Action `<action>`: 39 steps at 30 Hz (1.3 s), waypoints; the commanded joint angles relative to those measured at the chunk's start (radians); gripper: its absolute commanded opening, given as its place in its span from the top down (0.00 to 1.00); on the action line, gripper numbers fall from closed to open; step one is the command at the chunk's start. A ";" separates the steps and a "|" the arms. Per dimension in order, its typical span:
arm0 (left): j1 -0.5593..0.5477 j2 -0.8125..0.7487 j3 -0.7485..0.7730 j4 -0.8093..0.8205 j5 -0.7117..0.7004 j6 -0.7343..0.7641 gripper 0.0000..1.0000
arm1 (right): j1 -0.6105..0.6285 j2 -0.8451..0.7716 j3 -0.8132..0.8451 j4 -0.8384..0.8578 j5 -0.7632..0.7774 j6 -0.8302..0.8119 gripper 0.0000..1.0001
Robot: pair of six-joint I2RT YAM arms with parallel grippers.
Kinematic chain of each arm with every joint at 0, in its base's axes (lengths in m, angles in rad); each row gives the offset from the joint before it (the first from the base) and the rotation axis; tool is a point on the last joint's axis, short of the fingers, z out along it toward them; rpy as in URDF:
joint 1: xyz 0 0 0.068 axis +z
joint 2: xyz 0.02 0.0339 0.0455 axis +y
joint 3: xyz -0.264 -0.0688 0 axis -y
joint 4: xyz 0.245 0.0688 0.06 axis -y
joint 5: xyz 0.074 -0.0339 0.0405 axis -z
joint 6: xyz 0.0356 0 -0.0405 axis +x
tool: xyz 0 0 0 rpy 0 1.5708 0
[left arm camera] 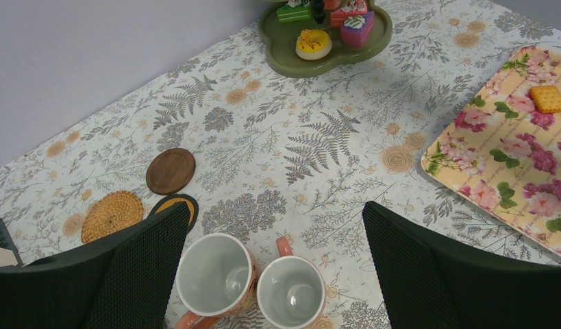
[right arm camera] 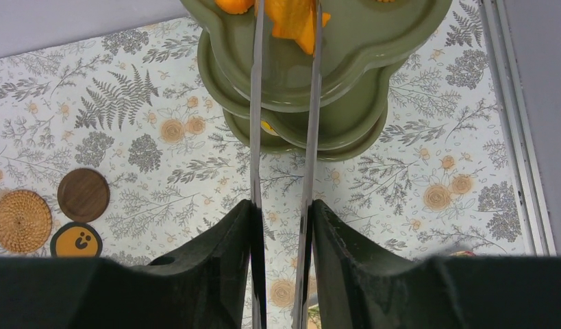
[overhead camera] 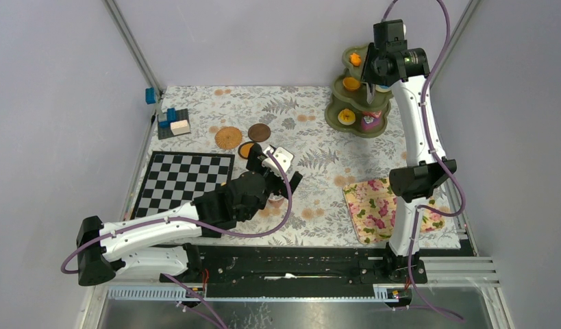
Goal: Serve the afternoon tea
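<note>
Wrist views: the right gripper (right arm camera: 282, 214) squeezes metal tongs (right arm camera: 257, 103) around an orange treat (right arm camera: 291, 17) on top of the green stand (right arm camera: 373, 41), and the left gripper (left arm camera: 274, 219) hangs wide open above two mugs (left arm camera: 216, 274).

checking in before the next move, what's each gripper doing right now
left gripper: open, holding nothing, above two mugs.
right gripper: closed on metal tongs, their tips either side of an orange treat on the stand.
</note>
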 commanded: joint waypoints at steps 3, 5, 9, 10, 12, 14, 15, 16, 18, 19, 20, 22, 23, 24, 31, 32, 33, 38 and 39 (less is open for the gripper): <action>0.006 -0.013 -0.003 0.047 -0.010 0.006 0.01 | -0.006 -0.041 0.011 0.028 -0.031 -0.027 0.47; 0.006 -0.014 -0.002 0.046 -0.007 0.006 0.01 | -0.006 -0.054 0.008 0.018 -0.027 -0.030 0.44; 0.006 -0.012 0.000 0.044 -0.007 0.005 0.01 | -0.005 -0.078 0.092 -0.047 -0.051 -0.029 0.43; 0.006 -0.014 0.000 0.044 -0.006 0.005 0.01 | -0.004 -0.093 0.121 -0.075 -0.051 -0.030 0.44; 0.006 -0.017 -0.001 0.044 -0.006 0.003 0.01 | -0.004 -0.146 0.111 -0.126 -0.023 -0.036 0.44; 0.006 -0.020 0.000 0.043 -0.005 0.002 0.01 | -0.005 -0.238 0.019 -0.156 0.004 -0.045 0.45; 0.006 -0.023 0.002 0.041 -0.001 0.000 0.01 | -0.004 -0.302 -0.059 -0.151 0.018 -0.048 0.46; 0.006 -0.024 0.003 0.039 0.002 -0.002 0.01 | -0.005 -0.375 -0.171 -0.129 0.029 -0.048 0.46; 0.006 -0.031 0.003 0.037 0.005 -0.005 0.01 | -0.005 -0.545 -0.420 -0.049 0.049 -0.042 0.47; 0.006 -0.033 0.003 0.037 0.005 -0.006 0.01 | -0.004 -0.633 -0.543 -0.016 0.053 -0.035 0.48; 0.006 -0.036 0.002 0.037 0.005 -0.006 0.01 | -0.006 -0.737 -0.644 0.016 0.058 -0.022 0.48; 0.006 -0.040 0.001 0.039 0.005 -0.007 0.01 | -0.006 -0.869 -0.852 0.034 0.067 0.017 0.49; 0.006 -0.040 0.000 0.038 0.008 -0.009 0.01 | -0.006 -0.918 -0.942 0.033 0.071 0.041 0.49; 0.006 -0.040 -0.001 0.039 0.012 -0.012 0.01 | -0.006 -0.963 -1.027 0.025 0.073 0.062 0.49; 0.006 -0.036 -0.002 0.037 0.033 -0.025 0.01 | -0.006 -1.163 -1.458 -0.030 0.128 0.307 0.49; 0.006 -0.035 -0.003 0.039 0.031 -0.025 0.01 | -0.006 -1.176 -1.497 -0.030 0.129 0.350 0.50; 0.006 -0.034 -0.003 0.039 0.031 -0.026 0.01 | -0.006 -1.187 -1.529 -0.026 0.132 0.398 0.50; 0.006 -0.033 -0.008 0.043 0.033 -0.026 0.01 | -0.012 -1.193 -1.613 0.019 0.148 0.508 0.49; 0.006 -0.033 -0.010 0.045 0.031 -0.025 0.01 | -0.014 -1.187 -1.615 0.019 0.155 0.511 0.50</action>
